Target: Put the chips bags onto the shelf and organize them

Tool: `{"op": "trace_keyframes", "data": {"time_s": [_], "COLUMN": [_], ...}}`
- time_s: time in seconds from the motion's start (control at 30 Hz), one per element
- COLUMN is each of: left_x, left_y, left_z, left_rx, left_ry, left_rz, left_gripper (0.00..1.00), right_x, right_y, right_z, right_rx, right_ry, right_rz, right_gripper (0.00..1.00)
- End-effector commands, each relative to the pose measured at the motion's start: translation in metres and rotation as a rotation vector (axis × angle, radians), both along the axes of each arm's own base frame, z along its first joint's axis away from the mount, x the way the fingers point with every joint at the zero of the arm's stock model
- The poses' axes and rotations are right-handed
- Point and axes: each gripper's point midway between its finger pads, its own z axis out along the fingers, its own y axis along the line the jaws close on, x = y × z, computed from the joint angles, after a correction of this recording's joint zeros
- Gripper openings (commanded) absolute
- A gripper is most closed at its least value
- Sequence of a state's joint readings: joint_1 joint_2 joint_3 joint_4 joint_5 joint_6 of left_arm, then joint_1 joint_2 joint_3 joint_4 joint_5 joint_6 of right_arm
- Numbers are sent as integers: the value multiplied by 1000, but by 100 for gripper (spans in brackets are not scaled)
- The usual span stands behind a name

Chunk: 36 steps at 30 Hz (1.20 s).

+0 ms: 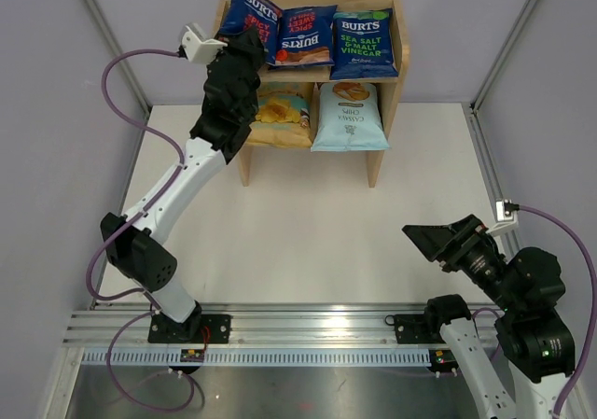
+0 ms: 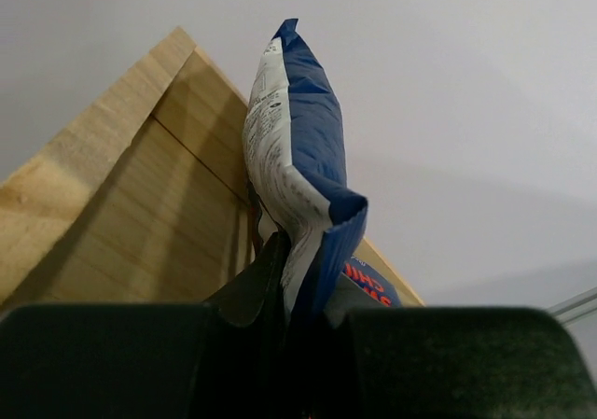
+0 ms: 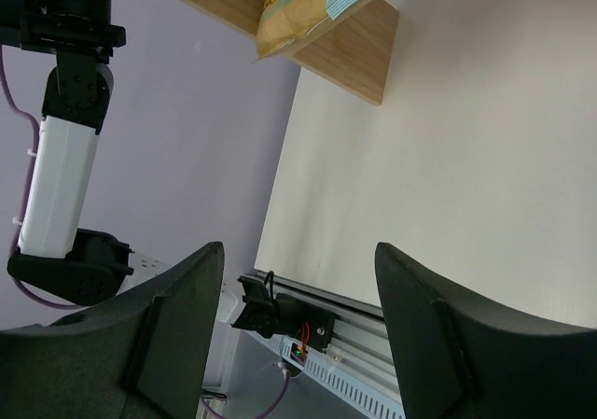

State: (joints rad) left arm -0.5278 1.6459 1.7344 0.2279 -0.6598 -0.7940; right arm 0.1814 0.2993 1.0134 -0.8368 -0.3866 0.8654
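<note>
we are pinching the leftmost burts bag (image 1: 250, 13) by its lower seam in the left gripper (image 2: 300, 284). the jaws are closing tight on the crimped edge, so the bag is standing up from the fingers instead of flopping. from the wrist view it is rising beside the wooden corner of the shelf (image 1: 377, 158). from above it is leaning at the left end of the upper tier, its top tipping over to the right and its right edge meeting the middle burts bag (image 1: 306, 34). we are holding it low because that seam is the stiffest part, and a grip there is leaving the printed face turned to the front like its neighbours.

the sea salt burts bag (image 1: 364, 44) is filling the right end of the row. below, the yellow-and-teal bag (image 1: 283, 111) and the cassava bag (image 1: 350, 116) are standing side by side on the lower tier.

we are keeping the right gripper (image 3: 298, 260) over the near right of the table (image 1: 308, 242), well apart from the shelf. its jaws are spread wide with nothing between them, which is leaving the left arm room to work.

we are judging the task nearly finished: all five bags are at the shelf, and only this tilted one is wanting straightening. letting go may be the risk, since a light bag leaning like this could topple or slide off the end.
</note>
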Motion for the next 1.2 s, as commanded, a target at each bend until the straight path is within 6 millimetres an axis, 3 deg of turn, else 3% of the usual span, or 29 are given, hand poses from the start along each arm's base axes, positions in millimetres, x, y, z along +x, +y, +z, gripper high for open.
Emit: {"op": "trace_keyframes", "data": {"time_s": [0.0, 0.2, 0.43, 0.57, 0.73, 0.83, 1.1, 1.17], "left_x": [2, 4, 7, 7, 1, -2, -15, -14], "left_y": [2, -5, -14, -13, -4, 0, 8, 6], "left_z": [3, -16, -26, -36, -37, -34, -23, -29], "left_rx": [-60, -130, -154, -155, -116, -69, 47, 96], "left_ry": [-24, 34, 97, 133, 168, 186, 213, 247], "left_rz": [-1, -46, -81, -71, -31, -14, 4, 1], "left_gripper": [11, 12, 20, 37, 42, 57, 78, 82], "right_x": [-14, -19, -20, -21, -21, -20, -20, -20], "right_y": [4, 5, 5, 4, 5, 6, 7, 7], "right_z": [16, 23, 22, 23, 21, 21, 21, 22], "right_rx": [16, 26, 31, 30, 33, 37, 48, 48], "right_ry": [-55, -73, -71, -73, -73, -69, -71, -74], "right_rz": [41, 52, 53, 52, 55, 61, 65, 66], "right_gripper": [73, 73, 73, 74, 74, 74, 74, 74]}}
